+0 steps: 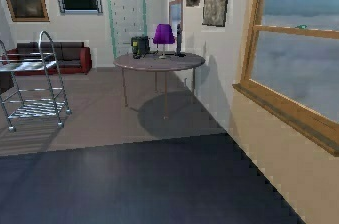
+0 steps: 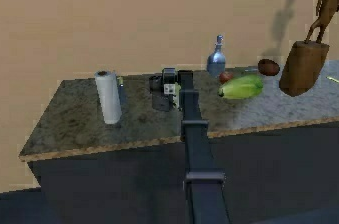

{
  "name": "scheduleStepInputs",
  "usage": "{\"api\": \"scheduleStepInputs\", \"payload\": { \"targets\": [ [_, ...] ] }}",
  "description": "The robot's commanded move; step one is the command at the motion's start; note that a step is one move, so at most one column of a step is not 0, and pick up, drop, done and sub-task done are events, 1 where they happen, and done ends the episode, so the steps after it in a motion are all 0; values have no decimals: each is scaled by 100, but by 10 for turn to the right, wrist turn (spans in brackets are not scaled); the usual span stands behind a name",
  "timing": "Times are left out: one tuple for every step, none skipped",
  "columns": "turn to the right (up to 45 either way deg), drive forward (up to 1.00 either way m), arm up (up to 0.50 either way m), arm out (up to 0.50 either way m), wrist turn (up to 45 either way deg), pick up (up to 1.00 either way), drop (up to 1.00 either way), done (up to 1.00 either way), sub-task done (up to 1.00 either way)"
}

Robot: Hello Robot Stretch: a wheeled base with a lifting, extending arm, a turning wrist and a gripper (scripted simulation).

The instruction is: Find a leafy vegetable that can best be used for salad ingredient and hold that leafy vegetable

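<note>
**On the counter (image 2: 72,128), a green vegetable (image 2: 241,87) right of the arm**

A paper towel roll (image 2: 108,95) stands leftmost. Next is the gripper (image 2: 163,93); I cannot tell whether its fingers are spread or hold anything. Further right are a bottle (image 2: 217,57), the green vegetable and a brown statue (image 2: 304,66).

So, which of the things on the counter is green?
The oblong lump lying beside the bottle; the bottle is grey-blue, the roll white, the statue brown.

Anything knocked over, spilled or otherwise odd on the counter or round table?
Nothing stands out. On the counter the paper towel roll and bottle stand upright, the green leafy vegetable lies by the bottle; the lamp on the round table is upright.
</note>
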Motion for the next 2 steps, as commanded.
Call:
{"api": "scheduleStepInputs", "payload": {
  "targets": [
    [0, 0, 10, 0, 0, 0, 0, 0, 0],
    [0, 0, 0, 0, 0, 0, 0, 100, 0]
  ]
}}
